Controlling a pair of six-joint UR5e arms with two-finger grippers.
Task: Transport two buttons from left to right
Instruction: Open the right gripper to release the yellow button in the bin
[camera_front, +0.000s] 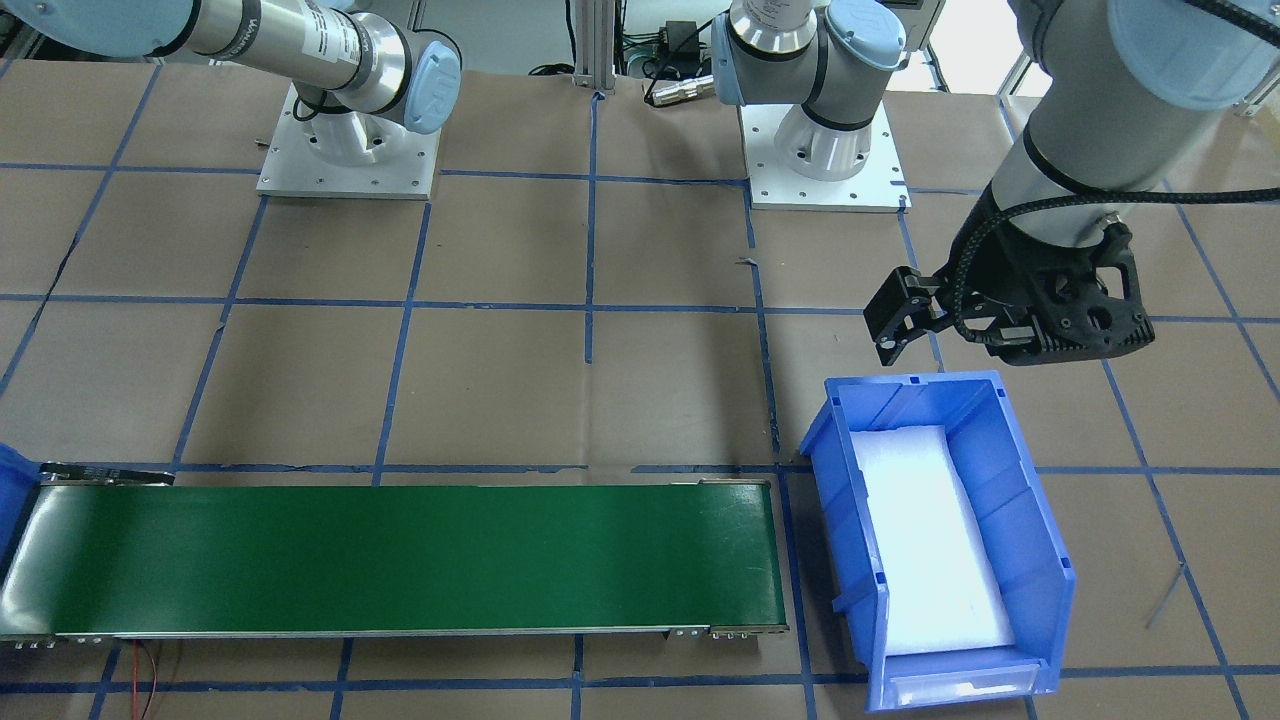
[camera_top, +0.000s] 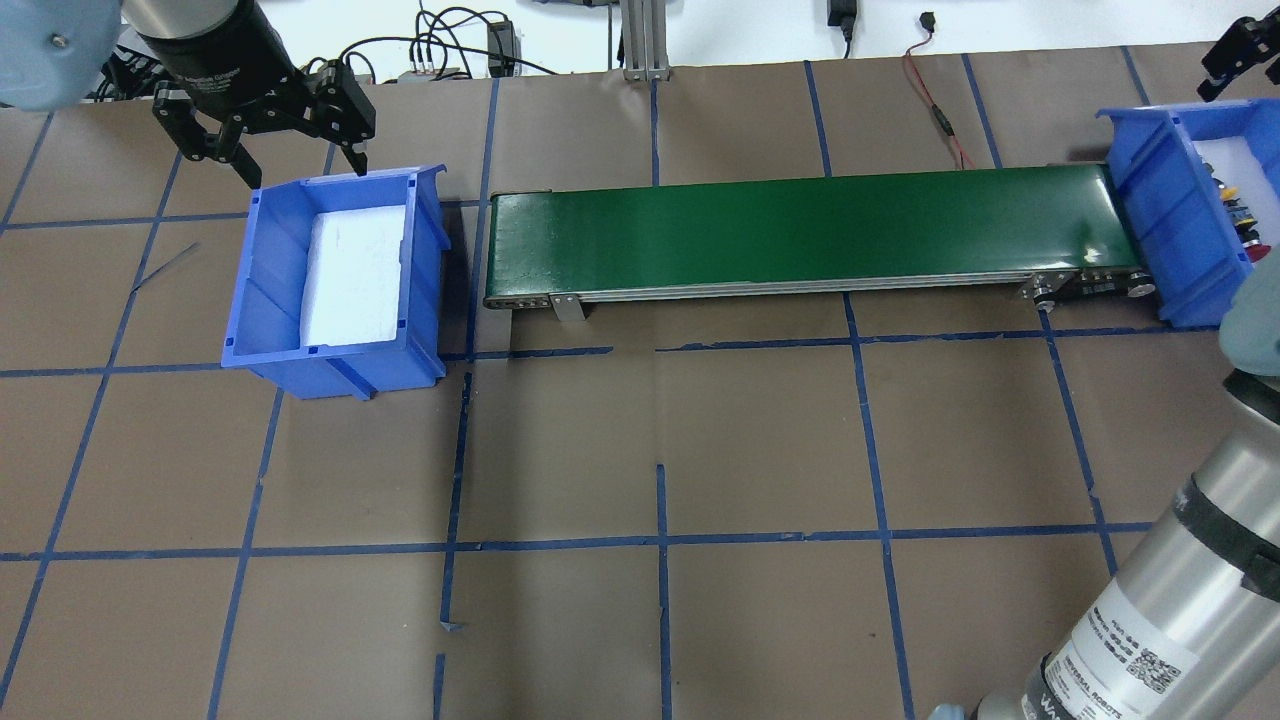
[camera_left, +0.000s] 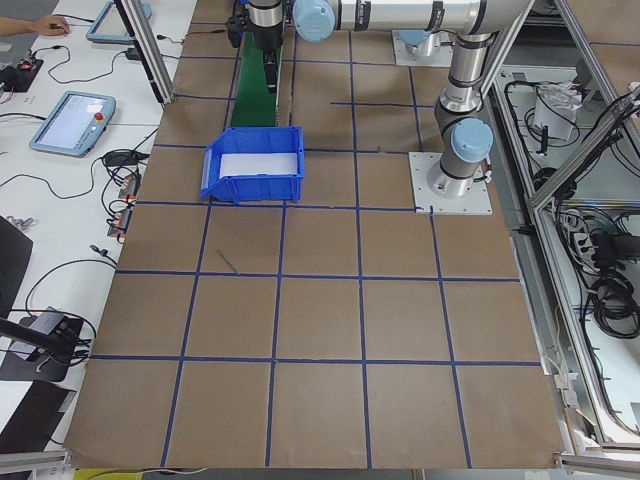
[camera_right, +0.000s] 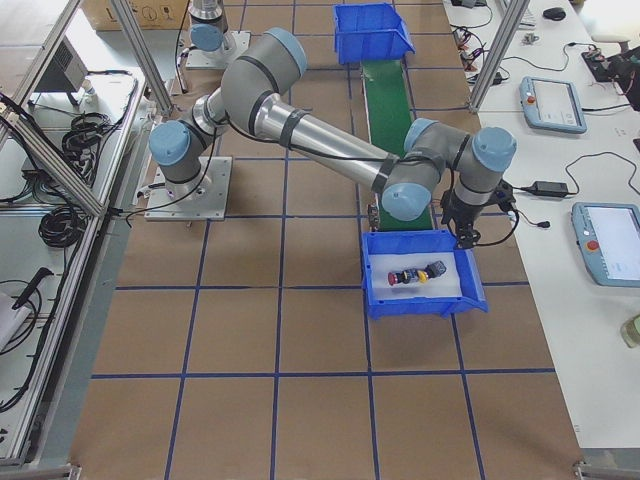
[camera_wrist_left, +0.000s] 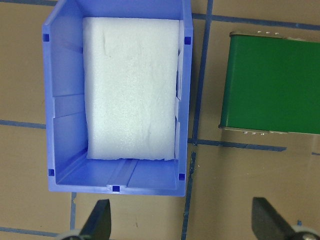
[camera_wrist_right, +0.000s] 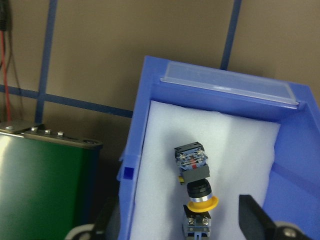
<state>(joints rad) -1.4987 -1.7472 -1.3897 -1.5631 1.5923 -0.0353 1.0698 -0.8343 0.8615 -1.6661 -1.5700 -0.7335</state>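
Both buttons lie end to end on the white foam of the right blue bin (camera_wrist_right: 300, 165). The yellow button (camera_wrist_right: 198, 192) shows its yellow cap, black collar and grey block. Only the block of the red button (camera_wrist_right: 196, 227) shows in the right wrist view; its red cap shows in the exterior right view (camera_right: 396, 277), beside the yellow one (camera_right: 424, 273). My right gripper (camera_wrist_right: 182, 230) is open and empty, above the bin's conveyor end. My left gripper (camera_top: 300, 168) is open and empty over the far rim of the left blue bin (camera_top: 425, 260), which holds only foam.
A green conveyor belt (camera_top: 800, 230) runs between the two bins, its right end just short of the right bin's rim (camera_top: 1150, 190). The brown table has a blue tape grid. The left bin also shows in the front view (camera_front: 1010, 480) and in the left wrist view (camera_wrist_left: 65, 100).
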